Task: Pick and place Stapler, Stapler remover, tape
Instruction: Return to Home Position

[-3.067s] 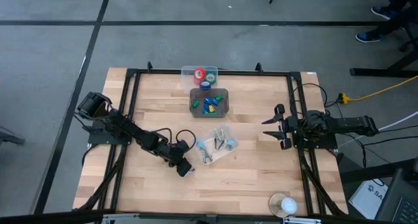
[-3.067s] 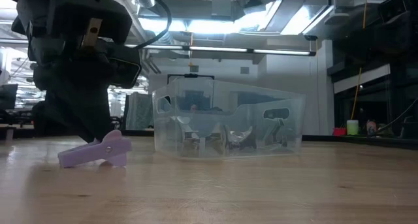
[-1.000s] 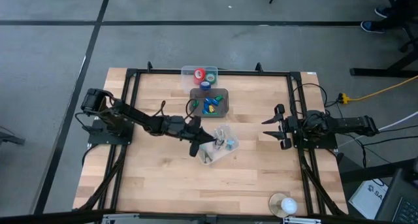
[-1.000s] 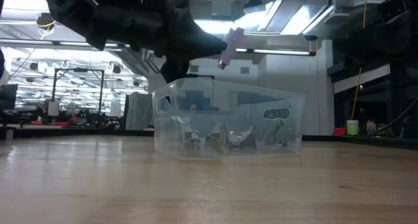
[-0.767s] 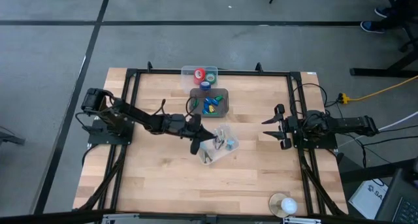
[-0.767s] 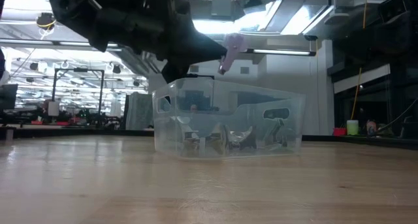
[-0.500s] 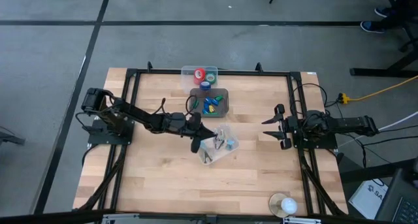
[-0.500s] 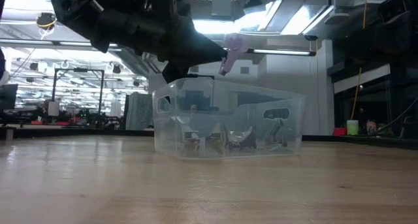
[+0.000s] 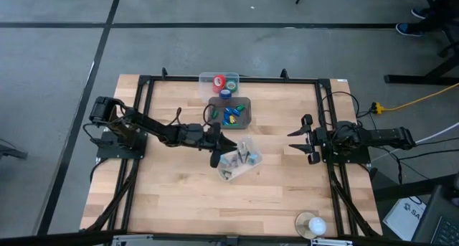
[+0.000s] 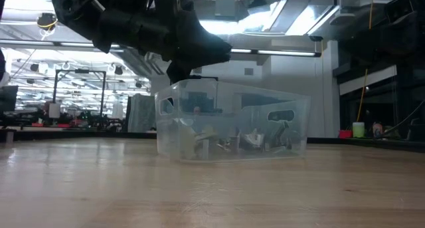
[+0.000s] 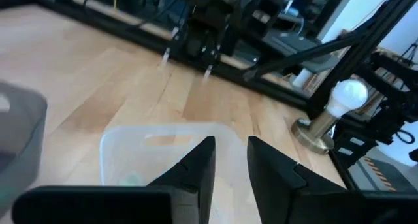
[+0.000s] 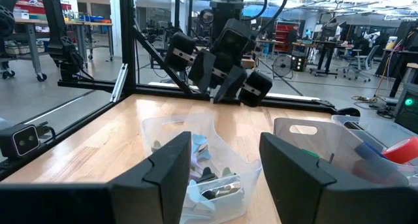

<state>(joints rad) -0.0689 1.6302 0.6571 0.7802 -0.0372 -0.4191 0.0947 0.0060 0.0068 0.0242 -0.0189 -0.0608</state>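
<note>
My left gripper [image 9: 224, 146] hangs open over the left rim of a clear bin [image 9: 252, 158] at the table's middle, nothing between its fingers [image 11: 230, 162]. A pale lilac stapler remover [image 9: 229, 161] lies inside the bin on several metal-jawed ones [image 10: 249, 140]. Red, green and blue tape rolls [image 9: 224, 83] sit in a clear bin at the far edge. I cannot make out a stapler as such. My right gripper [image 9: 295, 141] waits open at the right side, empty [image 12: 225, 159].
A dark grey tray [image 9: 229, 111] with small blue, green and yellow pieces stands between the two clear bins. A light bulb on a round base [image 9: 310, 224] stands near the front right edge. Black frame rails [image 9: 143, 117] run along the table's sides.
My left gripper, now over the clear bin's left rim, has let go of the lilac stapler remover. The remover stuck up from the fingertips before; it has fallen into the bin and now lies among the others.
</note>
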